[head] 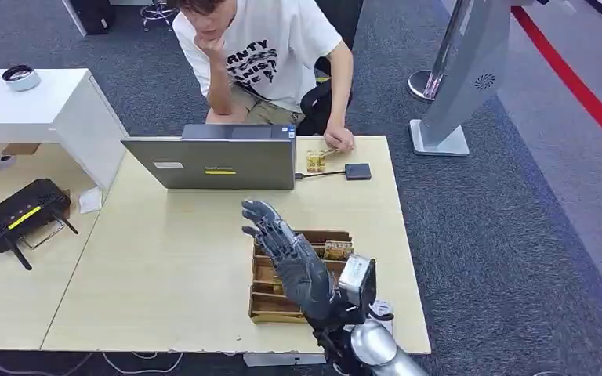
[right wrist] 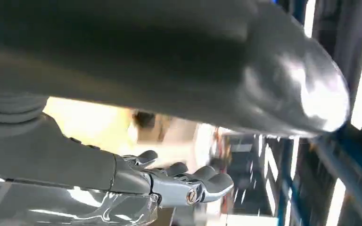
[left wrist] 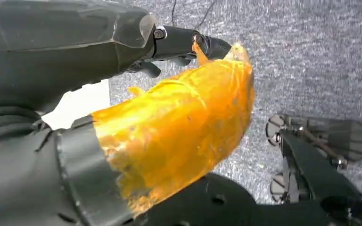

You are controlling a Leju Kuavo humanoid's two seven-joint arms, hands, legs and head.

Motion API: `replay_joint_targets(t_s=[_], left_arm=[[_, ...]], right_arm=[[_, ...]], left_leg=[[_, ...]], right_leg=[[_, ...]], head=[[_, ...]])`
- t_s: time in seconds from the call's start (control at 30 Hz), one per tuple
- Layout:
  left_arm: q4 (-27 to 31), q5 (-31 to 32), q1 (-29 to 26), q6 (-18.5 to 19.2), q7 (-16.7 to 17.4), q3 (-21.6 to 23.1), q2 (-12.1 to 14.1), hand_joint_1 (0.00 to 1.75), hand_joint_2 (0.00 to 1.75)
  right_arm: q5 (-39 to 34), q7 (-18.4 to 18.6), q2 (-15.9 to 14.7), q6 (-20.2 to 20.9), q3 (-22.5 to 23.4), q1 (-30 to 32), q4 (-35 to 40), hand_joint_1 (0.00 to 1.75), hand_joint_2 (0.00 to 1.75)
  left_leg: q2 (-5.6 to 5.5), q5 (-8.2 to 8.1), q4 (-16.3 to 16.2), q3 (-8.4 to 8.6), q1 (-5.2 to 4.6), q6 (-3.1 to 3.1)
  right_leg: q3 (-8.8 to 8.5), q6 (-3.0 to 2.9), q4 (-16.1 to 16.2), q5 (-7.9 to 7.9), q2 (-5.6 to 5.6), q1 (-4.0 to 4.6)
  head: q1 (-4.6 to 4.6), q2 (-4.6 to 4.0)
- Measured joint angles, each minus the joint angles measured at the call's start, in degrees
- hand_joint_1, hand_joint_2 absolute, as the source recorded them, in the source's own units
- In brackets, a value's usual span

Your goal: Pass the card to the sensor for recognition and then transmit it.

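Head view, item list. Right hand [head: 286,251]: raised above the table [head: 172,266], palm up-tilted, fingers [head: 260,213] spread and released, holding nothing that shows. Right wrist view: same fingers [right wrist: 184,176] apart, no card between them. Left hand [left wrist: 169,122]: seen in the left wrist view over grey carpet, a thick thumb wrapped in orange tape; its fingers are released.

Wooden tray [head: 270,301]: on the table just under the right hand, divided into slots, a card [head: 337,251] standing in the far slot. Sensor [head: 357,171]: small black square on a cable beside the laptop [head: 219,160], well apart from the tray. Person [head: 270,55]: seated behind the laptop, one hand resting near a second card [head: 315,161] next to the sensor.

Step in hand, by judgement: before pick-up, right hand poised over the tray. Next move calls for lowering onto the tray card, pinching its upper edge, then carrying it forward to the sensor.
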State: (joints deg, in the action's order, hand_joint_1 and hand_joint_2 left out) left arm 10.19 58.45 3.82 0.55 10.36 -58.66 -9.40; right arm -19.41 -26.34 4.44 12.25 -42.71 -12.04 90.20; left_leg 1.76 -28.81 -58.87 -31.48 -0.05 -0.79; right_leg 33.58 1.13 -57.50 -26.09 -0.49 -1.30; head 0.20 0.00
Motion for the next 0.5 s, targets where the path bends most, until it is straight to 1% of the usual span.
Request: replay_joint_targets(t_s=[0.1,0.5], left_arm=[[0.0,0.2,0.0,0.0,0.0,0.0,0.3,0.0,0.0],[0.2,0.2,0.0,-0.4,0.0,-0.5,0.4,0.0,0.0]], right_arm=[[-1.7,-0.3,0.1,2.7,-0.4,-0.3,-0.5,0.0,0.0],[-5.6,-0.1,0.7,10.2,-0.8,-1.4,-1.8,0.0,0.0]], left_leg=[[0.0,0.0,0.0,-0.01,0.0,0.0],[0.0,0.0,0.0,0.0,-0.01,0.0]], right_leg=[[0.0,0.0,0.0,0.0,0.0,-0.01],[0.0,0.0,0.0,0.0,0.0,0.0]], head=[[0.02,0.0],[0.0,0.0]])
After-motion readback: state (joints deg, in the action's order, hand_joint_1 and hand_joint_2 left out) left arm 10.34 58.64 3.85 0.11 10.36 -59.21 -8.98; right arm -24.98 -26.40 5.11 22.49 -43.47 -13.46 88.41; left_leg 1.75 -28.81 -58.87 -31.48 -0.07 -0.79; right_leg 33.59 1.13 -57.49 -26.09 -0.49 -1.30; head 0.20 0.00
